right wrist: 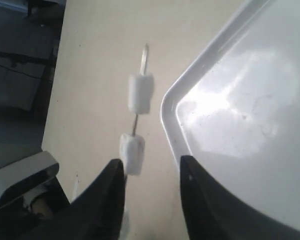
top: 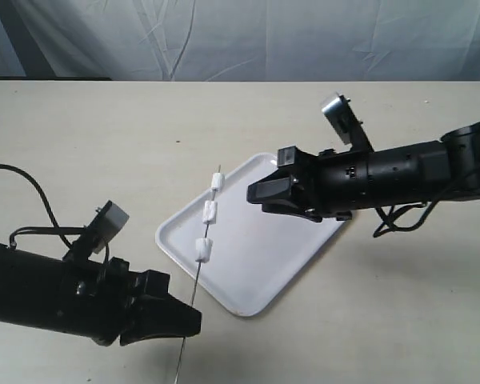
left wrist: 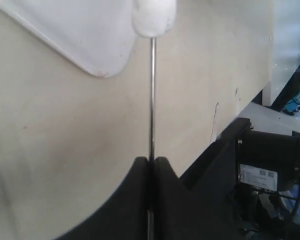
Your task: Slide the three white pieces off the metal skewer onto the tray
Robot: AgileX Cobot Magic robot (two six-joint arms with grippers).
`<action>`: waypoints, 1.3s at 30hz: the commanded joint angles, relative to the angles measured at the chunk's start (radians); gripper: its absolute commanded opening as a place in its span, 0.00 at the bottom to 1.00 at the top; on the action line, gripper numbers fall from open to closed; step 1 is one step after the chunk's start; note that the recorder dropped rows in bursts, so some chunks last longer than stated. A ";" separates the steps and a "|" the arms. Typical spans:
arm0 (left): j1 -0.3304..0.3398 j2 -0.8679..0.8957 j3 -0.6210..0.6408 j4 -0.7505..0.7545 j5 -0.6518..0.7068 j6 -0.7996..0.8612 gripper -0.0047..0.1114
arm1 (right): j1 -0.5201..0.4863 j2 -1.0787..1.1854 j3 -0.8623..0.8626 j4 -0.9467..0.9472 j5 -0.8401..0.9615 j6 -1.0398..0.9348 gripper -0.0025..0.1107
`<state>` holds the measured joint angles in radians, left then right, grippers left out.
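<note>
Beige table (top: 104,144) bearing a white tray (top: 264,264) set cornerwise. Right gripper (top: 260,194) hung over the tray's rim, its tips pointing toward the tray's left edge. Left gripper (top: 190,320) lay off the tray's near-left corner.

Left gripper's fingers (left wrist: 140,172) were pressed together on the bare end of the skewer (left wrist: 152,100) (a thin grey rod). From that grip the skewer (top: 194,288) ran past the tray's near-left corner and along its left edge.

Right gripper (right wrist: 152,167) stood with jaws parted and nothing clamped. One piece (right wrist: 132,152) sat just ahead of the gap, not inside it.

All three white pieces (top: 210,212) were threaded on the skewer, spaced apart. In the exterior view they lined the tray's left edge. In the right wrist view two pieces (right wrist: 140,93) showed just outside the tray's rim (right wrist: 172,95). None lay on the tray.
</note>
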<state>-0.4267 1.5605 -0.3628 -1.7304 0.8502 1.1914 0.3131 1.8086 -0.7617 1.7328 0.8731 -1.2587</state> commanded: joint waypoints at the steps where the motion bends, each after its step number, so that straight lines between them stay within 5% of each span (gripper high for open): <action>1: 0.006 0.028 0.016 -0.014 0.048 0.068 0.04 | 0.046 0.044 -0.072 0.012 -0.063 -0.003 0.39; 25: 0.006 0.028 0.000 -0.014 0.142 0.095 0.04 | 0.050 0.071 -0.094 0.012 -0.023 0.049 0.42; 30: 0.006 0.028 0.000 -0.014 0.139 0.095 0.04 | 0.050 0.072 -0.094 0.012 -0.014 0.047 0.26; 39: 0.006 0.028 0.000 -0.014 0.153 0.093 0.04 | 0.050 0.072 -0.094 0.012 -0.027 0.041 0.26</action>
<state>-0.4267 1.5855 -0.3577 -1.7367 0.9784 1.2785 0.3623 1.8776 -0.8506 1.7385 0.8584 -1.2073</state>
